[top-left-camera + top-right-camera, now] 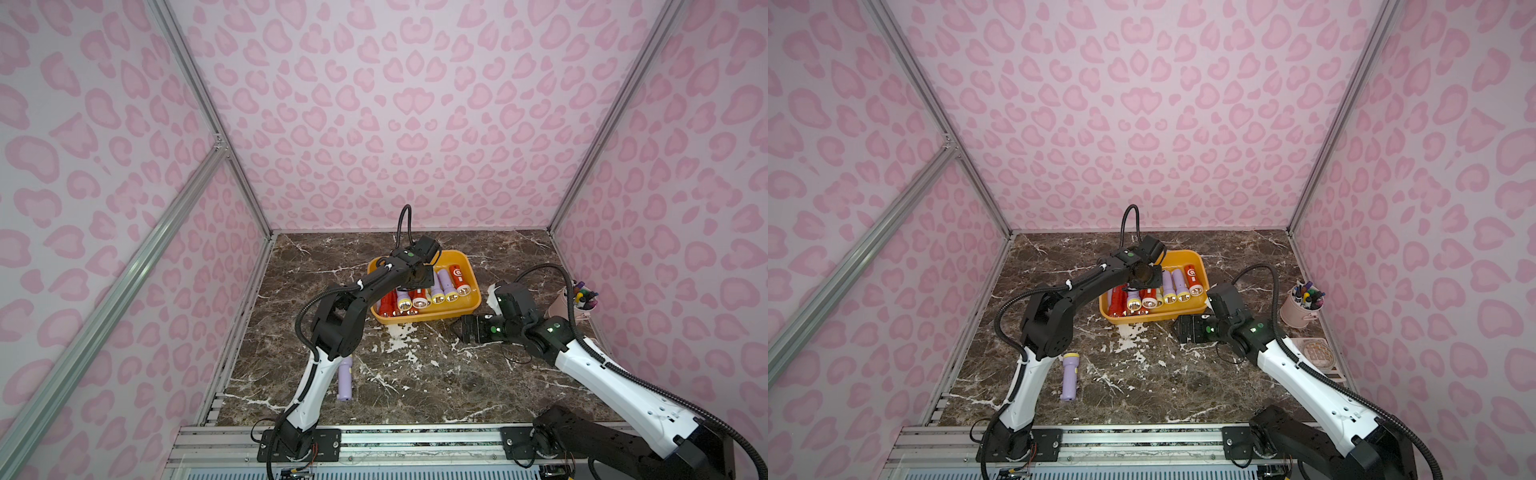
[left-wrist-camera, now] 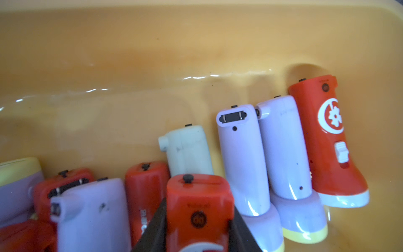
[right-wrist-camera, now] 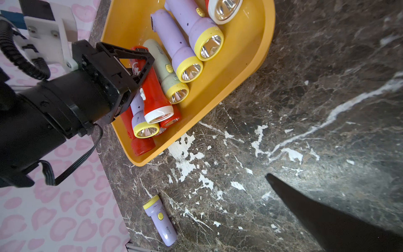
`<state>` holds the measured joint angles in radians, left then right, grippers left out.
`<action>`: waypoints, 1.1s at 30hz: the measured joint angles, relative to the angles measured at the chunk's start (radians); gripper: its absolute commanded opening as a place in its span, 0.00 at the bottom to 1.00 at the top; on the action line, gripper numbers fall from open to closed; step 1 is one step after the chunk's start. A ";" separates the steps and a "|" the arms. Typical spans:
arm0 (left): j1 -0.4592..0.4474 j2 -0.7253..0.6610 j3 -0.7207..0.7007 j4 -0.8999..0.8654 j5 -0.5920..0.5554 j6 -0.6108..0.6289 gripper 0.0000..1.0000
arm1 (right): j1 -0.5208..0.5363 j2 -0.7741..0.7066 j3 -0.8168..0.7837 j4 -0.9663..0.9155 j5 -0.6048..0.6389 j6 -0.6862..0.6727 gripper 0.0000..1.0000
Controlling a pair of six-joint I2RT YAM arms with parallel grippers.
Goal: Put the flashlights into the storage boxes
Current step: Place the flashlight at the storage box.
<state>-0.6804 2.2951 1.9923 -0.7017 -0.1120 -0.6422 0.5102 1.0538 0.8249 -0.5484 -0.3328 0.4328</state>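
Bright, soft, even light; glare streaks on the tray (image 2: 196,43) floor, nearest red flashlight (image 2: 199,213) blurred, wide-angle bending at edges.

Lone lilac flashlight (image 1: 1069,376) outside yellow tray (image 1: 1158,317)

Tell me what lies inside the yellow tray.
Lilac flashlights, red ones and a pale green flashlight; the left gripper is shut on one red flashlight. The left arm hides part of the yellow tray.

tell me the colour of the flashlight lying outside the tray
Lilac flashlight with yellow head ring, clearest in the right wrist view.
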 measured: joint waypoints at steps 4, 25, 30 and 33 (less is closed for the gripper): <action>-0.006 -0.036 -0.017 0.000 -0.001 0.005 0.35 | -0.004 -0.017 0.000 -0.003 -0.001 -0.006 0.99; -0.050 -0.295 -0.194 0.002 -0.074 0.008 0.51 | -0.006 -0.150 -0.014 -0.077 0.003 0.009 0.99; -0.047 -0.547 -0.380 0.023 -0.157 0.007 0.53 | 0.013 -0.182 -0.027 -0.086 0.003 0.025 0.99; -0.048 -0.703 -0.544 0.014 -0.199 0.000 0.53 | 0.061 -0.192 -0.036 -0.086 0.022 0.040 0.99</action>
<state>-0.7284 1.5917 1.4479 -0.6876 -0.3111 -0.6418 0.5709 0.8616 0.7887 -0.6346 -0.3107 0.4725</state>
